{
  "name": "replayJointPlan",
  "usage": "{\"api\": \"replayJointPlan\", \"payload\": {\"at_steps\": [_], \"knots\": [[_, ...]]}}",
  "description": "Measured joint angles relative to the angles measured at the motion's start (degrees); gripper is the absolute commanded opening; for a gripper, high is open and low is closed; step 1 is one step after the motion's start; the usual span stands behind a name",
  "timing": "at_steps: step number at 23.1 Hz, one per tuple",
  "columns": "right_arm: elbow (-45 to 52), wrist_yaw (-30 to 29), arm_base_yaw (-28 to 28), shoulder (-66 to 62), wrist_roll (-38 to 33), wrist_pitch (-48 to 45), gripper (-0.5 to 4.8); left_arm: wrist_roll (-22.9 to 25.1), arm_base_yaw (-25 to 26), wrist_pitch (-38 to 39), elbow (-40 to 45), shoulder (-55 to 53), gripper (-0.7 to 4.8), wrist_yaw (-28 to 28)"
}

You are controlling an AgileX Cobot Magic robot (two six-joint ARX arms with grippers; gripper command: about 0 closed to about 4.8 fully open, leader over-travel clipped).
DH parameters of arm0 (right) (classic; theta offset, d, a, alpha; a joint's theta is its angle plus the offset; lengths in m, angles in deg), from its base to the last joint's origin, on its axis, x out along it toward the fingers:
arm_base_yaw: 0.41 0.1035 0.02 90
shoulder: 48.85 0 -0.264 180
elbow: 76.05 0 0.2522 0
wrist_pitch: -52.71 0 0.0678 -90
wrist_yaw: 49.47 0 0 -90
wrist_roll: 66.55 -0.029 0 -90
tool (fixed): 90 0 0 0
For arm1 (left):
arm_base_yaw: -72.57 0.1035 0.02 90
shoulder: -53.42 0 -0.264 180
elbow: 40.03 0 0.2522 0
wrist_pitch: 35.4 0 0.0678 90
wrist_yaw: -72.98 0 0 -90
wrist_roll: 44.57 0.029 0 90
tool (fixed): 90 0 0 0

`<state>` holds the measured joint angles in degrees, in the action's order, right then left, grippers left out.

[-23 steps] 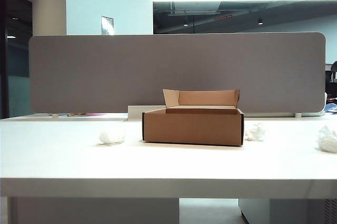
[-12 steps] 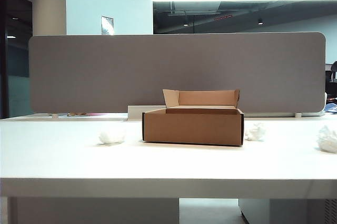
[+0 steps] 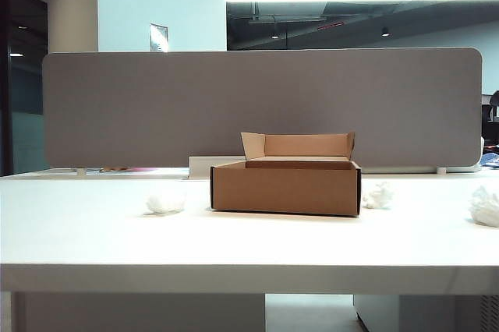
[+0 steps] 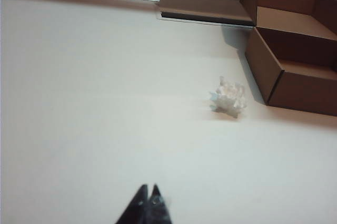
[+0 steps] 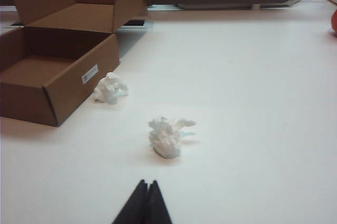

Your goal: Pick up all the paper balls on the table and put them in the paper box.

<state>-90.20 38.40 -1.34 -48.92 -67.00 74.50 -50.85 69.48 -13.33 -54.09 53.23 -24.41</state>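
Observation:
The brown paper box (image 3: 285, 186) stands open at the middle of the white table (image 3: 93, 238). One paper ball (image 3: 165, 203) lies left of it; this same wad (image 4: 228, 97) shows in the left wrist view beside the paper box (image 4: 295, 50). A second paper ball (image 3: 378, 195) lies close to the box's right side, a third (image 3: 485, 206) at the far right. In the right wrist view the nearer ball (image 5: 166, 136) lies ahead of my right gripper (image 5: 147, 184), the other (image 5: 109, 88) by the box (image 5: 58, 71). My left gripper (image 4: 148, 188) is shut and empty. The right is shut too. Neither arm shows in the exterior view.
A grey fabric divider panel (image 3: 257, 106) runs along the table's back edge. A low white block (image 3: 204, 167) sits behind the box on the left. The table's thick front edge (image 3: 249, 279) faces the exterior camera.

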Motion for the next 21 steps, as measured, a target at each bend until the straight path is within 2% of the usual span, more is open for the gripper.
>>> {"api": "replayJointPlan", "payload": {"at_steps": [4, 9, 12, 15, 21], "knots": [[0.0, -2.7, 0.0, 0.0, -1.0, 0.0, -0.05, -0.2, 0.0, -0.8, -0.1, 0.0, -0.05, 0.0], [0.0, -4.2, 0.1, 0.0, -5.7, -1.2, -0.05, -5.0, 0.0, -0.9, -2.3, 0.0, -0.05, -0.1], [-0.3, -4.2, 0.1, 0.0, -7.2, -1.8, -0.05, -5.9, 0.0, -0.8, -3.5, 0.0, -0.05, -0.5], [-3.2, -4.3, 0.1, -0.1, -7.7, -1.6, -0.05, -6.1, 0.0, -0.8, -5.3, 0.0, -0.05, -4.5], [-10.4, -2.4, 0.1, -2.1, -7.8, -0.1, -0.05, -6.2, 0.0, -0.8, -9.6, -3.9, -0.05, -6.5]]}}
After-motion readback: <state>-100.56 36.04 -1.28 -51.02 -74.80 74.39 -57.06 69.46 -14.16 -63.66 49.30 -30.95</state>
